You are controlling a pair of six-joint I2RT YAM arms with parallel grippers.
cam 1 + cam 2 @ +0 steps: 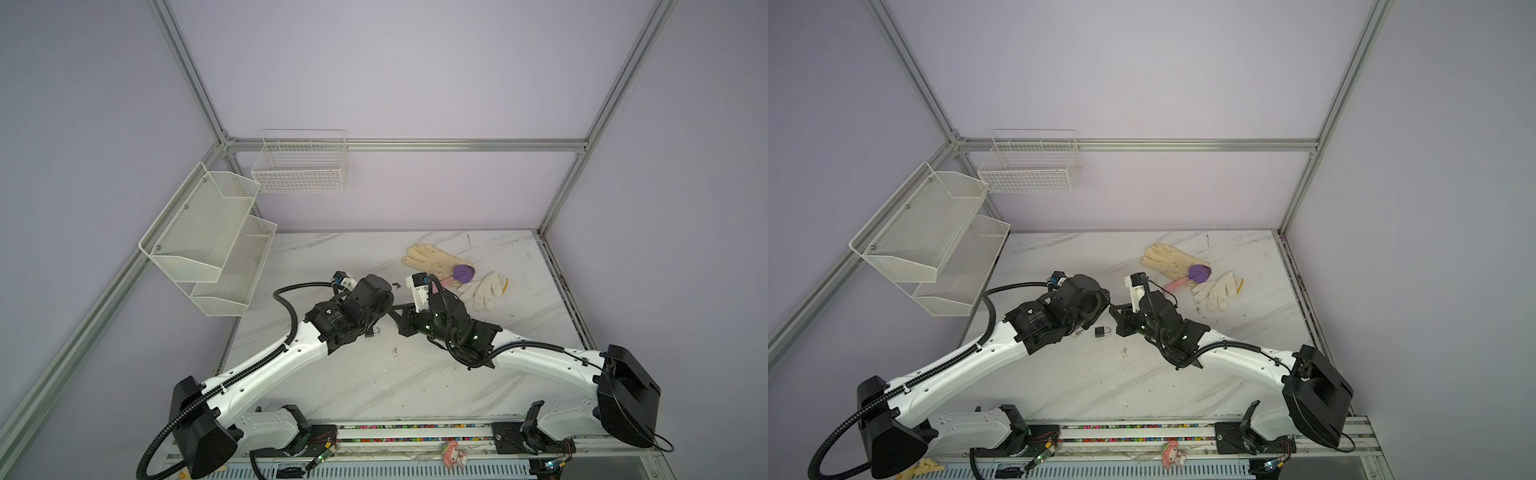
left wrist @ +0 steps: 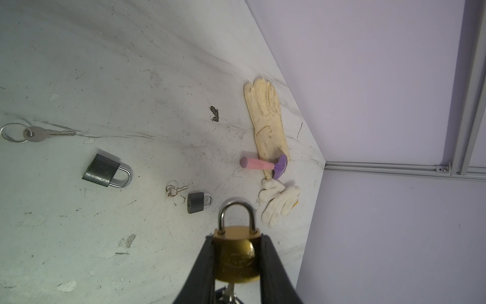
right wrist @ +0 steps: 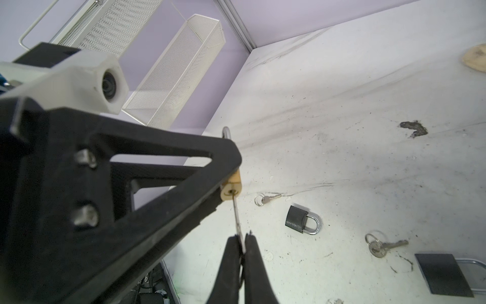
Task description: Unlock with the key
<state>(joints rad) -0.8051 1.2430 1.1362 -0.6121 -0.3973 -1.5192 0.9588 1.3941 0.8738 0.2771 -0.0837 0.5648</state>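
Observation:
A brass padlock (image 2: pixel 236 256) is clamped by its sides in my left gripper (image 2: pixel 237 237), held above the table with its steel shackle (image 2: pixel 238 210) seated in the body at both ends. A silver key (image 3: pixel 236 215) runs from the keyhole in the padlock's underside (image 3: pixel 231 189) back into my right gripper (image 3: pixel 241 238), which is shut on the key's head. In both top views the two grippers (image 1: pixel 384 309) (image 1: pixel 400 311) meet tip to tip over the table's middle, and the padlock and key are hidden between them.
On the table lie a large grey padlock (image 2: pixel 101 171), a small grey padlock (image 2: pixel 196 202) and two ringed keys (image 2: pixel 36 134) (image 2: pixel 175 189). Two gloves (image 1: pixel 432 257) (image 1: pixel 484 291) and a pink-and-purple toy (image 1: pixel 461 274) lie at the back right. Mesh baskets (image 1: pixel 208 232) (image 1: pixel 299 166) hang on the walls.

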